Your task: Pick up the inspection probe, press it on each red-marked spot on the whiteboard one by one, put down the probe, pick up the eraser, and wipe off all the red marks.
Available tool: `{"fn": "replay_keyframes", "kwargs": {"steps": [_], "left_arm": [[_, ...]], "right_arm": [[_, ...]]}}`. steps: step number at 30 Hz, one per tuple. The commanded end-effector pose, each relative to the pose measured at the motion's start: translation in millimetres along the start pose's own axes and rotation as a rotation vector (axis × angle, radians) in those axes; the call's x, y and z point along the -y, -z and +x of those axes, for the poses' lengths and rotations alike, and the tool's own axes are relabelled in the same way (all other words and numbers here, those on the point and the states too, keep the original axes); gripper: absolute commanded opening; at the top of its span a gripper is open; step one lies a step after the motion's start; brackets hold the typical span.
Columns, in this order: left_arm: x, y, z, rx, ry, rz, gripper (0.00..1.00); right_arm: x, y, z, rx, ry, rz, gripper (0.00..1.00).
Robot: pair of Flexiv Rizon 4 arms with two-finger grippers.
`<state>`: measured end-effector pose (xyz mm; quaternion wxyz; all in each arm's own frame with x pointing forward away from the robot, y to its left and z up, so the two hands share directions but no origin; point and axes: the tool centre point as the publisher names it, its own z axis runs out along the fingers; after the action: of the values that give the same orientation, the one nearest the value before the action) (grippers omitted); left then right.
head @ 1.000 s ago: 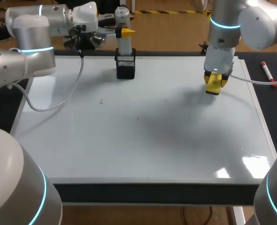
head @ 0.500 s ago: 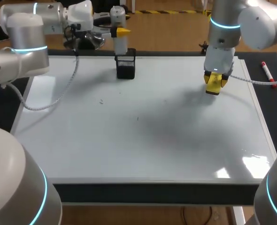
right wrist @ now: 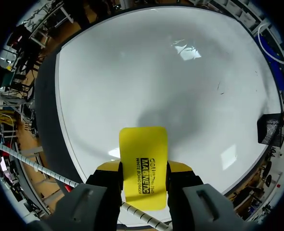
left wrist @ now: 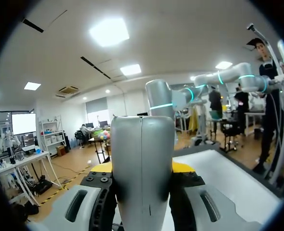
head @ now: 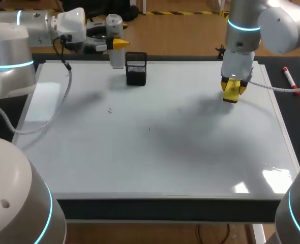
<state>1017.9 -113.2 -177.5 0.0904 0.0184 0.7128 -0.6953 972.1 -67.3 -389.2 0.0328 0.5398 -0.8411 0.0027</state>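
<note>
While the left gripper (head: 118,44) clamps the inspection probe (left wrist: 142,159), the right gripper (head: 233,87), clenching the eraser (right wrist: 143,156), likely must lower to wipe the whiteboard (head: 155,152).

1. Light is bright and even, coming from above. The ceiling panels (left wrist: 109,32) glow white in the left wrist view, behind the pale inspection probe (left wrist: 142,159) held in the left gripper (head: 118,44).
2. The whiteboard (head: 140,162) carries white glare patches (head: 272,178) close to its near right corner; the right wrist view shows such reflections too.
3. A wide, soft-edged shadow (head: 190,127) spreads across the board's middle, beneath the right gripper (head: 231,93) clamping the eraser (right wrist: 143,163) — a fainter shadow (head: 91,96) lies toward the far left corner.
</note>
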Motion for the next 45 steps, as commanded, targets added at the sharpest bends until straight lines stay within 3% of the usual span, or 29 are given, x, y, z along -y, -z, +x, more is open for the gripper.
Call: {"fn": "replay_keyframes", "kwargs": {"steps": [1, 23, 45], "left_arm": [[2.2, 14, 21.8, 0.095, 0.007, -0.021, 0.0], [-29.5, 31, 58.3, 0.155, 0.089, -0.022, 0.0], [-34.7, 33, 61.9, 0.158, 0.089, -0.019, 0.0]], "right_arm": [[0, 1, 1, -0.002, 0.002, 0.002, 0.0], [0, 1, 1, -0.002, 0.002, 0.002, 0.0], [7, 0, -6, -0.014, 0.015, 0.003, 0.0]]}}
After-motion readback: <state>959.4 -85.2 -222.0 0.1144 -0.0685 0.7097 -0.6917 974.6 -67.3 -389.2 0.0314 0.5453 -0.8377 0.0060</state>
